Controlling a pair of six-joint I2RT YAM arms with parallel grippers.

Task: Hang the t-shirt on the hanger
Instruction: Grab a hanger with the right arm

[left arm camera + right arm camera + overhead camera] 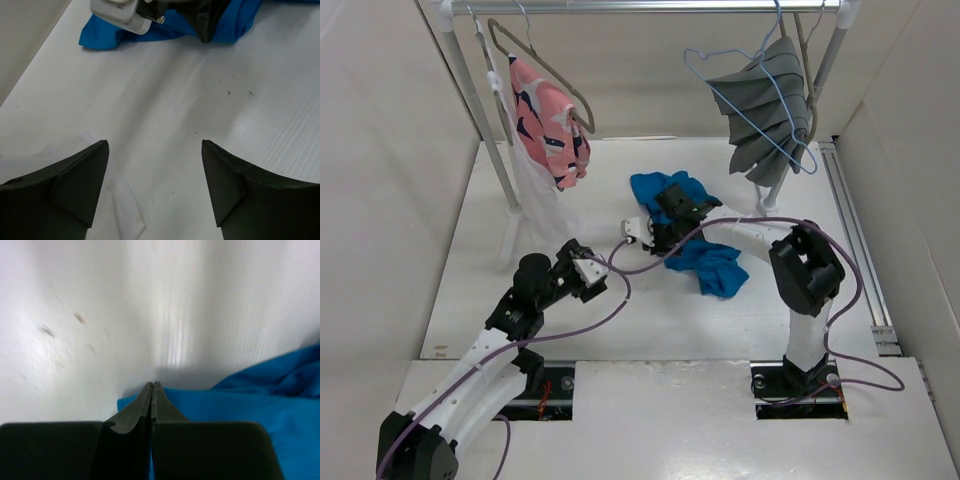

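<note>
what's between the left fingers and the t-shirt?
Just bare white table. In the left wrist view, the left gripper is open and faces the t-shirt, with nothing lying in the stretch between.

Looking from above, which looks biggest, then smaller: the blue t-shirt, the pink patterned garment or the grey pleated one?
Grey pleated garment and blue t-shirt: too alike to rank; the shirt is crumpled, partly under the right arm.
Smallest: pink patterned garment.

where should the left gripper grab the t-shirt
Probably the near corner of the t-shirt, lying flat and free on the table, taken low from where the left gripper hovers; the shut right gripper crowds the bunched middle.
</note>
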